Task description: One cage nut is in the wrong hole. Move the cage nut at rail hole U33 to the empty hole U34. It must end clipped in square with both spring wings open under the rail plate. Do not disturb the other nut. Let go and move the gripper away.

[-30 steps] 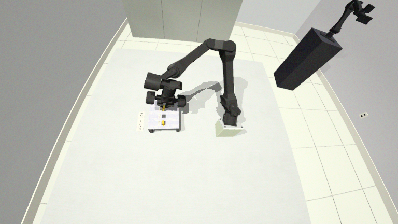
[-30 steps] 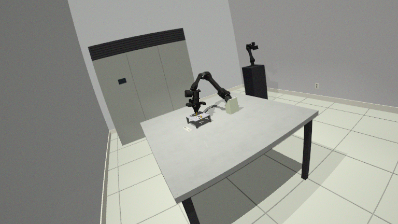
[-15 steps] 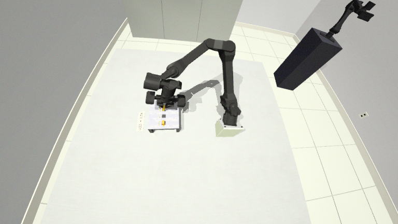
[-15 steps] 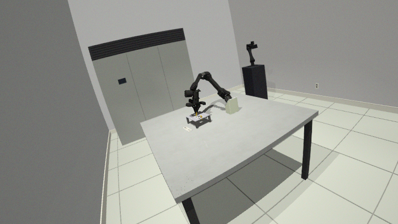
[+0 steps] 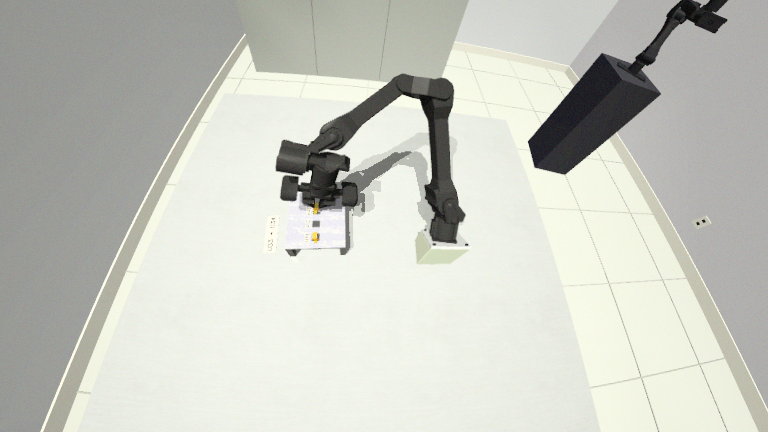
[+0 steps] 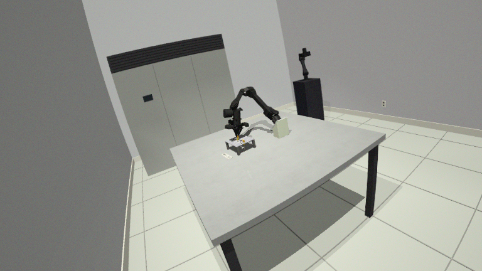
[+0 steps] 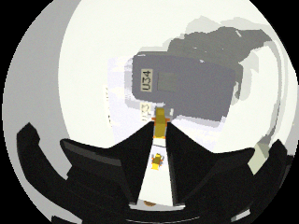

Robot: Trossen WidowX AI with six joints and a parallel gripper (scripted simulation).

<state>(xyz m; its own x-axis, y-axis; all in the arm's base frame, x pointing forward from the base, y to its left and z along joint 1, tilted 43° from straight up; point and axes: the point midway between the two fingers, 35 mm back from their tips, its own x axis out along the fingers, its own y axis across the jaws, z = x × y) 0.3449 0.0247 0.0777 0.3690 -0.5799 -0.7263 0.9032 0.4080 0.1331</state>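
The close wrist view showed the U34 label point(image 7: 147, 80) beside its empty square hole point(image 7: 166, 81); the top view's writing was too tiny to read. The gripper point(image 5: 316, 205) point(image 6: 237, 135) point(image 7: 160, 126) pinched the yellow cage nut point(image 5: 316, 210) point(image 6: 237, 137) point(image 7: 160, 117), with orange bits, near the U33 label point(image 7: 145, 112), maybe above the rail plate point(image 5: 331, 229) point(image 6: 234, 143) point(image 7: 210, 86).

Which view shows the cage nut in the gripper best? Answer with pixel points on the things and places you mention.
Wrist: it shows the nut point(image 5: 316, 208) point(image 6: 237, 137) point(image 7: 160, 122) large, pinched between the fingertips of the gripper point(image 5: 317, 206) point(image 6: 237, 135) point(image 7: 160, 126), near the U33 label point(image 7: 145, 112). Top shows just a small orange piece below the gripper. Exterior shows only an orange speck at the fingertips, above the rail plate point(image 5: 331, 235) point(image 6: 234, 143).
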